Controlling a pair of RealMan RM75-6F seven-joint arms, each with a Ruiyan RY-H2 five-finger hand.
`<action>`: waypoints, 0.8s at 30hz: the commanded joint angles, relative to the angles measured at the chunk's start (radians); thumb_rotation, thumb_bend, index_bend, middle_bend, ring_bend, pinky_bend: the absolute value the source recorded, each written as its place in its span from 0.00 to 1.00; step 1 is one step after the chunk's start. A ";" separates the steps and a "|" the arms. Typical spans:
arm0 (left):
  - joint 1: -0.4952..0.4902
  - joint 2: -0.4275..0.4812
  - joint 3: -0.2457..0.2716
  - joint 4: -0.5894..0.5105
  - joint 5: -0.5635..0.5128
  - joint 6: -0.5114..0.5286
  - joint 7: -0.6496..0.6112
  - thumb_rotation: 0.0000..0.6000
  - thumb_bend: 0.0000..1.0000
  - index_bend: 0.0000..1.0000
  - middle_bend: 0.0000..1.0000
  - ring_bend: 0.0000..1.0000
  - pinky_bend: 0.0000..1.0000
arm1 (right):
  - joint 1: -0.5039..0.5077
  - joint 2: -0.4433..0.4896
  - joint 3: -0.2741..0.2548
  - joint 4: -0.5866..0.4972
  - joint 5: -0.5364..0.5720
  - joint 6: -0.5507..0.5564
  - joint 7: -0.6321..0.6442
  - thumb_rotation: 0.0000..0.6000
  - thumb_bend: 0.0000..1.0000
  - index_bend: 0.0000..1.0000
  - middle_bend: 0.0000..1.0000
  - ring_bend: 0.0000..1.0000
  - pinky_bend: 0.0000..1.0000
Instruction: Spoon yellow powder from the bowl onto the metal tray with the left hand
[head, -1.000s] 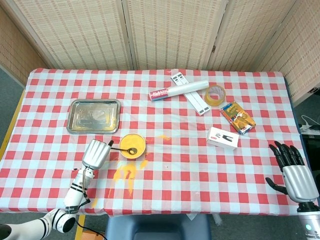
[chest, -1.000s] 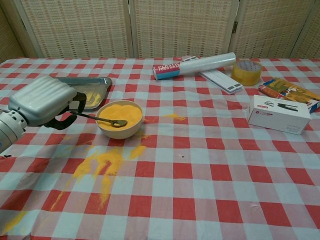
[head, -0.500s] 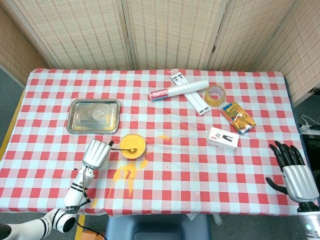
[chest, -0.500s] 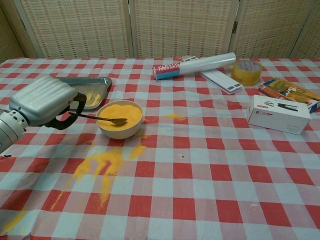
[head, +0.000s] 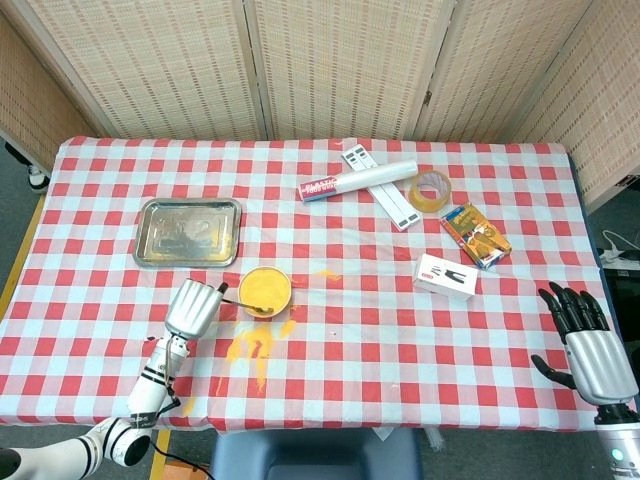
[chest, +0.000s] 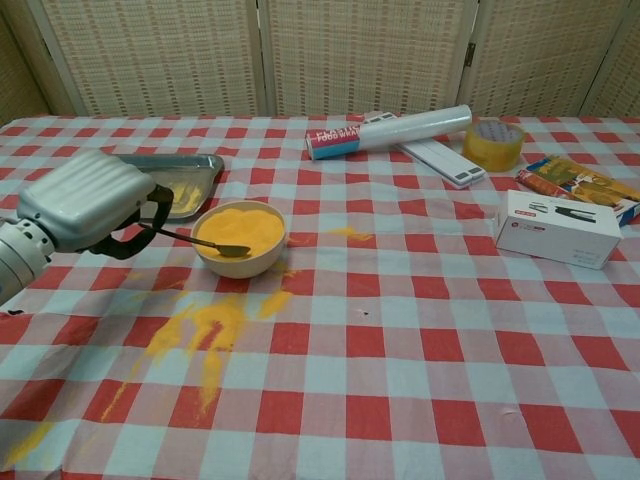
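chest view: left hand (chest: 85, 200) grips spoon (chest: 205, 243), tip in bowl (chest: 238, 239).

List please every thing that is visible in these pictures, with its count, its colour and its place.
bowl: 1, cream, holds yellow powder, front left of table centre
spoon: 1, metal, tip in the bowl, handle in left hand
metal tray: 1, silver, left side, behind the bowl
spilled powder: yellow patches on the cloth, in front of and beside the bowl
roll: 1, white, back centre
flat white strips: 2, under the roll
tape: 1, yellowish, back right
colourful pack: 1, right side
white box: 1, right side
tablecloth: 1, red and white checks
left hand: silver, holds the spoon
right hand: silver and black, right edge, holds nothing
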 joint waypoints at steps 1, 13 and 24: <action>0.001 0.003 -0.001 -0.007 -0.001 0.000 -0.007 1.00 0.50 0.84 1.00 1.00 1.00 | 0.000 0.000 0.000 0.000 0.000 -0.001 0.000 1.00 0.12 0.00 0.00 0.00 0.00; -0.009 0.029 -0.023 -0.047 -0.009 0.000 0.000 1.00 0.68 0.92 1.00 1.00 1.00 | 0.003 -0.004 0.001 0.001 0.004 -0.007 -0.007 1.00 0.12 0.00 0.00 0.00 0.00; -0.023 0.024 -0.046 -0.040 -0.029 -0.011 -0.021 1.00 0.76 0.93 1.00 1.00 1.00 | 0.008 -0.008 0.005 0.005 0.016 -0.018 -0.013 1.00 0.12 0.00 0.00 0.00 0.00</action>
